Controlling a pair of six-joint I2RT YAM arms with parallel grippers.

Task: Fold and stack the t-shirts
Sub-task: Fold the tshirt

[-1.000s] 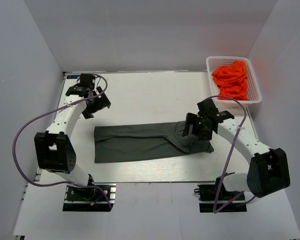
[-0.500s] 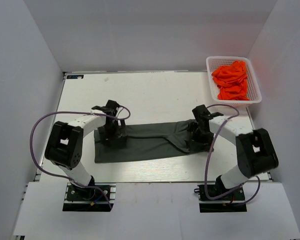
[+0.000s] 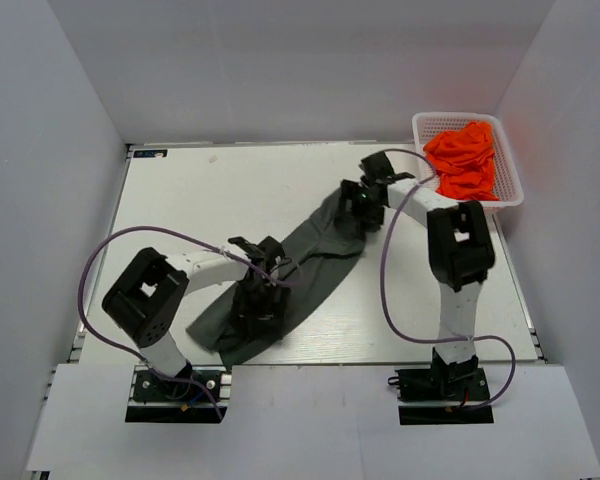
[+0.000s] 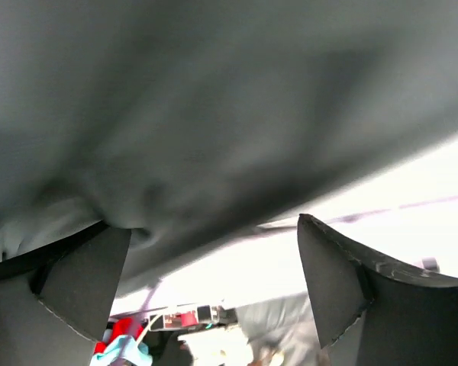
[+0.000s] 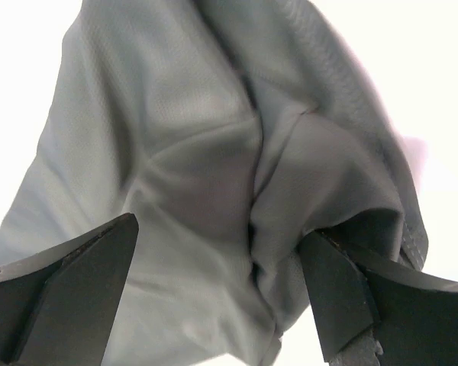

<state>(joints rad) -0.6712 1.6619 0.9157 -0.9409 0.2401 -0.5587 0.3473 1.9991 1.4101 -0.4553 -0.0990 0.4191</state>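
The dark grey t-shirt (image 3: 310, 262) lies as a long folded strip running diagonally from the near left to the back right of the table. My left gripper (image 3: 262, 300) is over its near part. In the left wrist view the gripper (image 4: 214, 290) has its jaws wide apart, and the grey cloth (image 4: 214, 114) drapes above them and touches the left finger. My right gripper (image 3: 358, 205) is at the strip's far end. In the right wrist view the gripper (image 5: 221, 290) is open, with rumpled grey cloth (image 5: 198, 152) between the fingers. The orange t-shirts (image 3: 465, 160) lie heaped in a basket.
The white mesh basket (image 3: 420, 150) stands at the back right corner of the white table (image 3: 200, 200). White walls close in the left, back and right sides. The arm cables loop over the near left and near right of the table.
The grey shirt has swung from a level strip to a diagonal one. My right gripper moved far back with its end. My left gripper moved near and toward the middle.
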